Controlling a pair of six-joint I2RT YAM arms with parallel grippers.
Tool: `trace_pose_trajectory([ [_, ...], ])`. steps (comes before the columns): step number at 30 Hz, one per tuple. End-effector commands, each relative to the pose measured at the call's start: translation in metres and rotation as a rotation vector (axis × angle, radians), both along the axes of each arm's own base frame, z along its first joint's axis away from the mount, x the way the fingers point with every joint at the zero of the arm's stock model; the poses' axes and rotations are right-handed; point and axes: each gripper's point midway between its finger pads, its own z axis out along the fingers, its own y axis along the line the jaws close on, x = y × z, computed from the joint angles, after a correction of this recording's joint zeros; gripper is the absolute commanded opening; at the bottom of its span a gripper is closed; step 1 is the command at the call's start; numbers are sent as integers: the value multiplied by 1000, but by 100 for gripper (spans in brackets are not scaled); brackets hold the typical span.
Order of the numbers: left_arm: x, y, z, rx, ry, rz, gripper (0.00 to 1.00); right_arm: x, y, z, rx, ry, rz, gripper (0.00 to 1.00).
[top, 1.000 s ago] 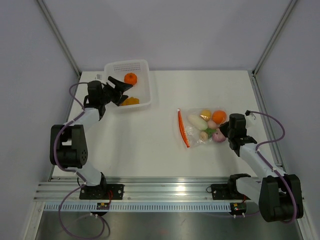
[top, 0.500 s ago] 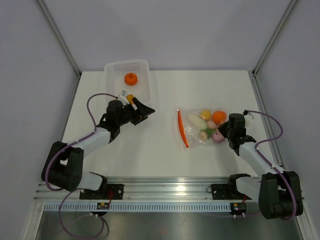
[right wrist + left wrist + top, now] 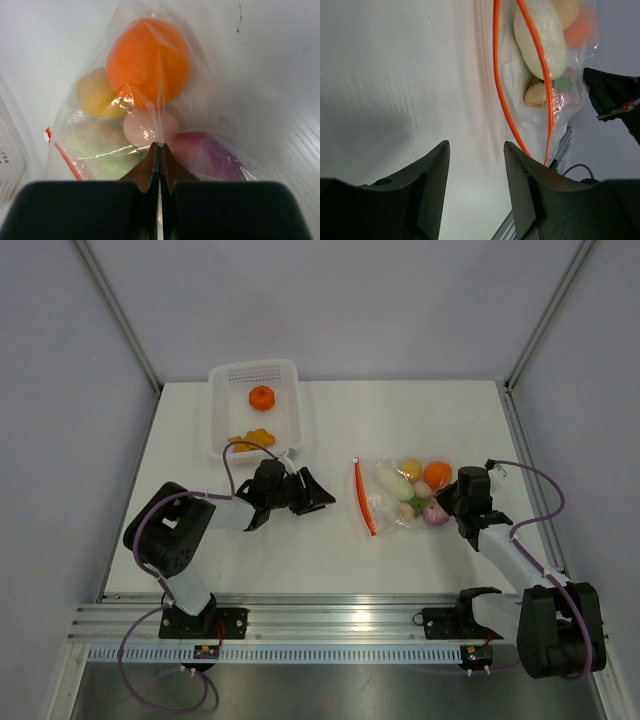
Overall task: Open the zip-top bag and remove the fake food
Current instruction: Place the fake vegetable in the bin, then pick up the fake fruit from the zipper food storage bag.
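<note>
The clear zip-top bag [image 3: 405,492] lies right of the table's middle, its orange zipper strip [image 3: 365,495] facing left with the mouth parted. It holds fake food: a white radish-like piece [image 3: 393,482], an orange ball [image 3: 437,473], a yellow piece [image 3: 411,469] and a purple-pink piece [image 3: 436,513]. My right gripper [image 3: 449,498] is shut on a fold of the bag's closed end [image 3: 159,135]. My left gripper [image 3: 318,498] is open and empty, low over the table just left of the zipper [image 3: 500,100]. An orange ball [image 3: 261,397] and a yellow-orange piece [image 3: 252,438] lie in the basket.
The white perforated basket [image 3: 296,405] stands at the back left, behind my left arm. Metal rails run along the near edge [image 3: 340,620]. Grey walls close in both sides and the back.
My left arm has swung from the basket, where it left the yellow-orange piece, down and right across the table to beside the bag's zipper. The right gripper has stayed on the bag.
</note>
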Motion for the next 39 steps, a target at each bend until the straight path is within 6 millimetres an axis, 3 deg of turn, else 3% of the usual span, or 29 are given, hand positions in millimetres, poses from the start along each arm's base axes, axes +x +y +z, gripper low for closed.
trace_pose_trajectory([
  [1, 14, -24, 33, -88, -117, -45, 50, 12, 1, 22, 5, -69, 13, 0],
  [6, 10, -38, 39, -86, -138, -78, 50, 17, 7, 29, 20, -107, 40, 0],
  [17, 3, -71, 16, -92, -66, -153, 46, 20, 17, 23, 48, -103, 89, 0],
  [23, 7, -70, 12, -64, -73, -138, 43, 20, 19, 24, 57, -110, 97, 0],
  [29, 4, -83, 0, -78, -31, -156, 39, 20, 21, 24, 64, -110, 105, 0],
  [33, 3, -79, -3, -58, -42, -133, 35, 20, 21, 24, 64, -110, 107, 0],
  [39, 14, -81, 11, -64, -101, -120, 36, 20, 24, 25, 72, -115, 116, 0],
])
